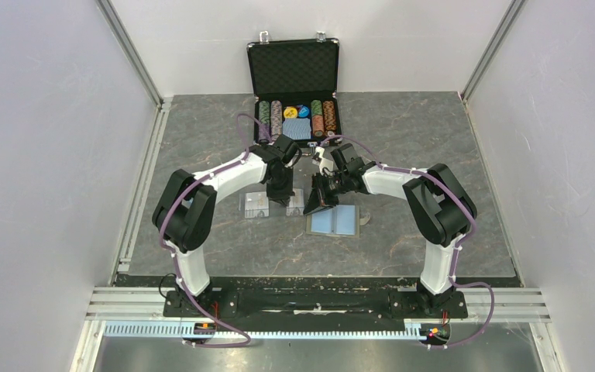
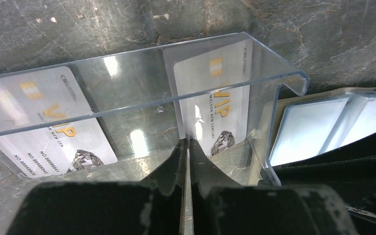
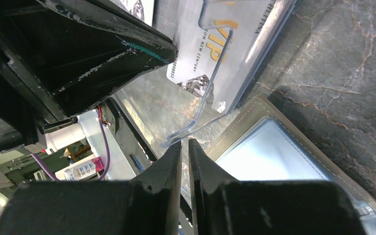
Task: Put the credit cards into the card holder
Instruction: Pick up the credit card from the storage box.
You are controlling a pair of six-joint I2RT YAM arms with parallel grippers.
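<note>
Left pincer (image 2: 186, 147) is clamped shut at the near edge of a credit card (image 2: 215, 98); we can't tell if it grips the card or the plastic. Card is whitish-grey with a gold chip mark, gold "VIP" lettering and a diamond graphic, and sits in a clear sleeve (image 2: 269, 112) on the worktop (image 2: 347, 29). Second credit card (image 2: 44, 122), same look, lies to its left under clear plastic. Right pincer (image 3: 183, 144) is almost closed, pinching the sleeve's corner. Card holder (image 1: 333, 221) lies open just right of the sleeve, taupe rim, light blue lining up.
</note>
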